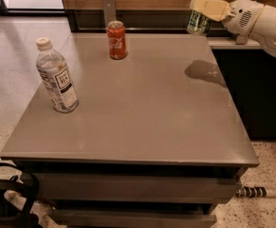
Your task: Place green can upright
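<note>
The green can (203,14) is held in the air above the far right corner of the grey table (142,108), nearly upright with its silver top up. My gripper (205,8) comes in from the right on a white arm and is shut on the green can, its pale fingers (208,7) across the can's upper side. The can's shadow lies on the table below it.
A red Coca-Cola can (116,40) stands upright at the table's far middle. A clear water bottle (57,76) with a white cap stands at the left. A dark counter (256,89) runs along the table's right side. Black equipment sits at the lower left.
</note>
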Available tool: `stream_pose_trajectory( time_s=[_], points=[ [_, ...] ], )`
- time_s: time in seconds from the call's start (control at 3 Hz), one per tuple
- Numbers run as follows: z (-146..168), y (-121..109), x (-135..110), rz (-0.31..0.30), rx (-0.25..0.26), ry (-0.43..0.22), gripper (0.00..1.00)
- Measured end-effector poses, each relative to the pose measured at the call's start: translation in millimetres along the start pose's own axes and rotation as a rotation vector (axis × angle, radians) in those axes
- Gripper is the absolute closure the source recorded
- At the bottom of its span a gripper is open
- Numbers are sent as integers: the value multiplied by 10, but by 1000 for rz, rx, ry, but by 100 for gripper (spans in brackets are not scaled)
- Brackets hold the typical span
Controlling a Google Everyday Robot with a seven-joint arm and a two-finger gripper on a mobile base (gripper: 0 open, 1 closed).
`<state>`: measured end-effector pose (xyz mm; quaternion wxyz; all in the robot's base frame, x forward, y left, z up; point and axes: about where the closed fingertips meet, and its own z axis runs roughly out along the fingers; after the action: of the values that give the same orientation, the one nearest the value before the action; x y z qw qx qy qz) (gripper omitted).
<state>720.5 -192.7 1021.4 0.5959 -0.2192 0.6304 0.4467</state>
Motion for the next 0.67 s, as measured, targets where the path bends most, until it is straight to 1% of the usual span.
stream_pose_trajectory(
  time_s=[0.33,0.67],
  points=[
    [69,-19,84,-30,41,4,100],
    [186,-44,300,-95,111,-12,100]
  ],
)
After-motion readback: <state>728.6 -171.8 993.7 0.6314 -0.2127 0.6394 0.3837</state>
